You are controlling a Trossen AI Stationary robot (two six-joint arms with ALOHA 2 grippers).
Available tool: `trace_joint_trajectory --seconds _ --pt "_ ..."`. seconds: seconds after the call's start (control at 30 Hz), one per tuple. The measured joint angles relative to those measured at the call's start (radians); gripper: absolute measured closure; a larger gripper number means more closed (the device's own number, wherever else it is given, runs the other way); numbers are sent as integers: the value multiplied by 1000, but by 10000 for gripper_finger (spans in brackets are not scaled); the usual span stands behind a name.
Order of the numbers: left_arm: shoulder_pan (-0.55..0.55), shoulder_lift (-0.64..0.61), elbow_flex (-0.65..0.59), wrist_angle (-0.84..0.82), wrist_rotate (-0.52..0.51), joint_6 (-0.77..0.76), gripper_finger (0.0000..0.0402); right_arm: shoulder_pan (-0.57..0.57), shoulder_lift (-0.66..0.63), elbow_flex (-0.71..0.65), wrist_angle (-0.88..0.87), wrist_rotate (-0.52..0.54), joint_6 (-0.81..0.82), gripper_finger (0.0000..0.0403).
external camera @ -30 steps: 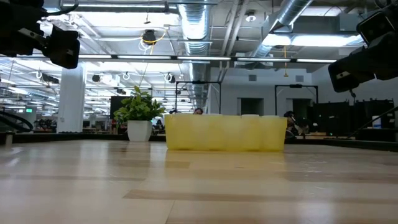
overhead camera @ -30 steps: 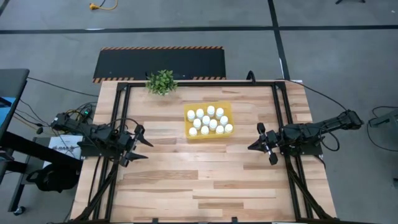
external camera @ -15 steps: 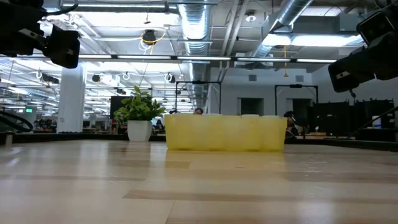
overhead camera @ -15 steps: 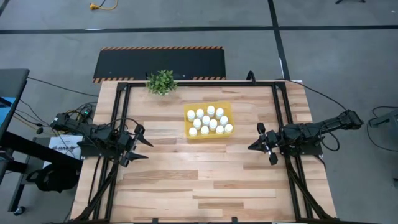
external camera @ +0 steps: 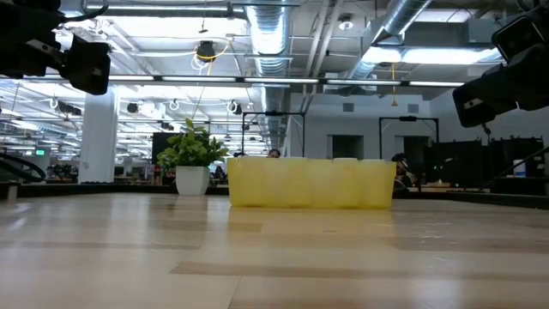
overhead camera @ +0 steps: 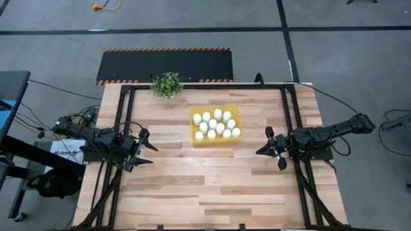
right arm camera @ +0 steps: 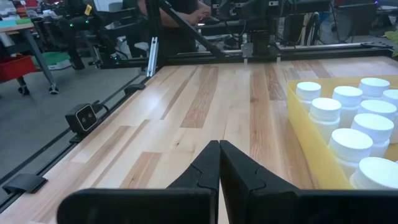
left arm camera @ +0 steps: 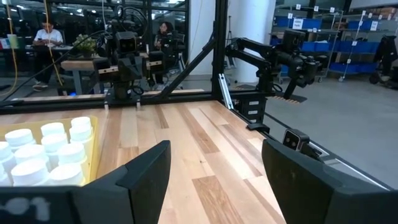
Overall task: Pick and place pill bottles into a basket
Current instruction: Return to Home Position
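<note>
**Bottles (overhead camera: 216, 124) all in basket (overhead camera: 192, 126), arms parked**

High view: we see nothing shift over the last second. Twelve bottles stand in the basket, we find none outside it, and both arms sit pulled back at their own sides. Low view: the basket rests unchanged near the plant (external camera: 192, 154). Left wrist view: the left gripper (left arm camera: 214, 149) is spread wide and empty. Right wrist view: the right gripper (right arm camera: 219, 155) has its fingers pressed together on nothing. We judge the job finished.

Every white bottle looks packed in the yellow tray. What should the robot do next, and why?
Probably just park: no pill bottles lie outside the basket, and the left claw and right claw hang empty by the table's sides.
</note>
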Motion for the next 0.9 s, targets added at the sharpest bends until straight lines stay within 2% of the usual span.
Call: trace_joint_trajectory --seconds 0.9 --pt "0 0 0 0 1 4 161 0 0 0 0 0 0 401"
